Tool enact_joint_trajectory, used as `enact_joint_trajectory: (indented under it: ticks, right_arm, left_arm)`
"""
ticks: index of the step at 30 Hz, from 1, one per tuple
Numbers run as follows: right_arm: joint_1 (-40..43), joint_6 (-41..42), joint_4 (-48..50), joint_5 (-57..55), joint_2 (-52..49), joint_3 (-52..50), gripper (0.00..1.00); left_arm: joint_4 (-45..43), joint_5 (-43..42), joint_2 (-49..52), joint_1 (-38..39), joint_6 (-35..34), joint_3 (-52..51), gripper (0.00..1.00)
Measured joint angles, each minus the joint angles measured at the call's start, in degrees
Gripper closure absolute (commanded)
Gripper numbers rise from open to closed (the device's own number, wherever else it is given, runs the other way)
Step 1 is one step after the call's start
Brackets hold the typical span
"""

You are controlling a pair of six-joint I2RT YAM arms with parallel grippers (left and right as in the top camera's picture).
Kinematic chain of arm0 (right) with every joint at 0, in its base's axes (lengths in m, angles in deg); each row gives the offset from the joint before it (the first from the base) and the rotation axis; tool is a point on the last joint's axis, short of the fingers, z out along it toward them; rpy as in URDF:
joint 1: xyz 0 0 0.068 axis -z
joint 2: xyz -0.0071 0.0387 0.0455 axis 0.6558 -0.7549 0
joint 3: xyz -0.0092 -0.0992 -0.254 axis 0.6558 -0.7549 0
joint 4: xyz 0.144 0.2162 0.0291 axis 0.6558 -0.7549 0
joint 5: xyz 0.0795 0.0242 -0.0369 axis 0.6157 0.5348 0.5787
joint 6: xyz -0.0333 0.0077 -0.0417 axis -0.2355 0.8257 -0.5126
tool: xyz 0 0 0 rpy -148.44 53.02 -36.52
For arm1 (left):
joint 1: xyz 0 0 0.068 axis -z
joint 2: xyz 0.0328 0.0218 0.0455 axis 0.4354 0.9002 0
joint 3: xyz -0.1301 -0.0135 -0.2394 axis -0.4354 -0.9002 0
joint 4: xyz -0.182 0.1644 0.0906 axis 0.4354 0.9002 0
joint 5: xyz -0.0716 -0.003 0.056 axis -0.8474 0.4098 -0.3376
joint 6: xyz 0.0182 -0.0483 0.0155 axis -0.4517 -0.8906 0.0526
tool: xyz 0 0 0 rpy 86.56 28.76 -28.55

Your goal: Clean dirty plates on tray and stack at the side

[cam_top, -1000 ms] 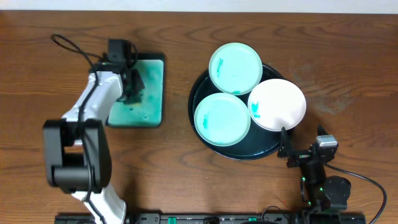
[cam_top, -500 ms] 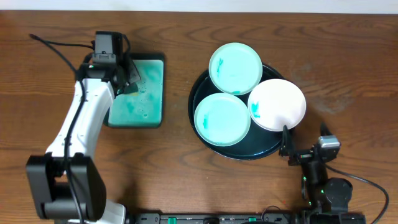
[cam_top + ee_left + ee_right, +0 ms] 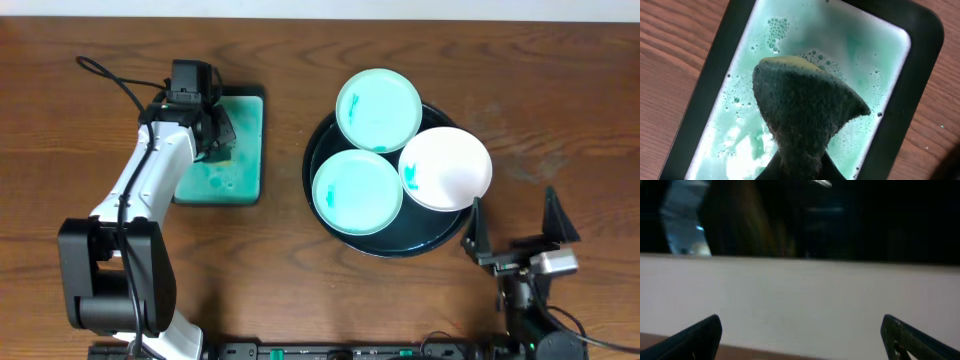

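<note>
Over the soapy tray (image 3: 920,75), the left end effector (image 3: 213,135) pinches a sponge (image 3: 805,110), maybe to soak it. By the big tray (image 3: 308,175), the right end effector (image 3: 512,200) is spread wide, ready for plates (image 3: 357,192).

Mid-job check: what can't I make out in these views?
Overhead view: three plates cover much of the tray floor.
Left wrist view: the sponge hides the left end effector fingers.
Right wrist view: blurred, only a pale wall; no plates or tray in it.
</note>
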Motion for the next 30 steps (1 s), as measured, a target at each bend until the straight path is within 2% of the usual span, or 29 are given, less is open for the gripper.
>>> enact_joint_trajectory:
  ticks: [2,4,9,12,15,20,22,24,25,30]
  right_arm:
    - [0.0,0.1,-6.7,1.8,-1.6,3.6,0.01]
    - [0.0,-1.0,-18.7,3.1,-6.6,10.3,0.01]
    - [0.0,-6.4,-46.3,5.2,-27.6,35.9,0.01]
    - [0.0,-8.0,-55.5,8.5,-40.2,50.0,0.01]
    - [0.0,-8.0,-58.8,17.1,-51.0,59.9,0.01]
    - [-0.1,-6.6,-58.5,32.6,-62.1,63.9,0.01]
    - [-0.8,-4.5,-62.3,34.5,-65.4,64.0,0.05]
    - [-2.8,-2.0,-67.3,32.5,-68.5,64.0,0.18]
    - [-4.6,-0.2,-70.4,30.2,-70.0,64.0,0.2]
    - [-16.0,10.6,-83.4,12.4,-76.4,64.0,0.19]
  left_arm:
    - [-0.5,0.0,0.0,0.0,0.0,0.0,0.93]
    - [-0.9,-0.1,0.0,0.0,0.0,0.0,0.93]
    - [-1.7,-0.2,0.0,0.0,0.0,0.0,0.93]
    - [-1.8,-0.1,0.0,0.0,0.0,0.0,0.93]
    - [-1.8,-0.2,0.0,0.0,0.0,0.0,0.93]
    - [-1.8,-0.1,0.0,0.0,0.0,0.0,0.93]
    - [-1.8,-0.1,0.0,0.0,0.0,0.0,0.93]
    - [-1.8,-0.1,0.0,0.0,0.0,0.0,0.93]
    - [-1.8,-0.1,0.0,0.0,0.0,0.0,0.93]
    - [-1.8,-0.1,0.0,0.0,0.0,0.0,0.93]
